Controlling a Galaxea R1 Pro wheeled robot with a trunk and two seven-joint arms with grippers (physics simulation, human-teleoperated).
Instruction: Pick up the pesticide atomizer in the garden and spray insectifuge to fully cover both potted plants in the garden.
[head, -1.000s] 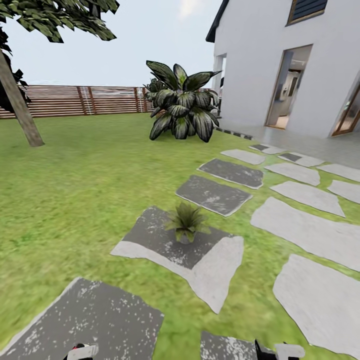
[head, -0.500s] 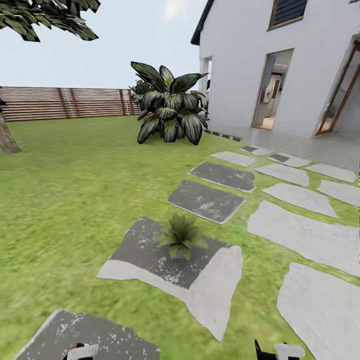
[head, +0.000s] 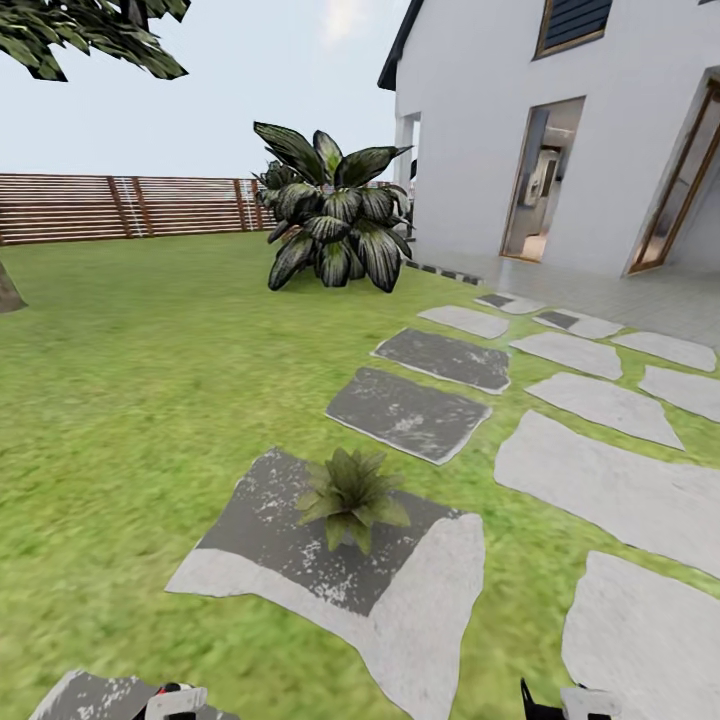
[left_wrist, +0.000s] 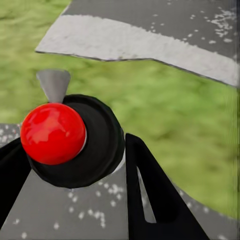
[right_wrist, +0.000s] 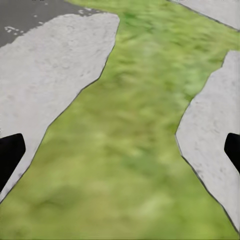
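Pesticide atomizer, its red spot facing the wrist camera, sits clenched between the left gripper's black fingers above a grey stepping stone. One potted plant stands mid-slab on a two-tone stone, nearer and lower in the head view than a second ago as the camera advanced. The right gripper hangs released over grass.

The left tool is closed, its two black fingers pressed against a round dark body between them. The right tool hangs wide open, fingertips far apart. Both sit low at the head view's bottom edge.
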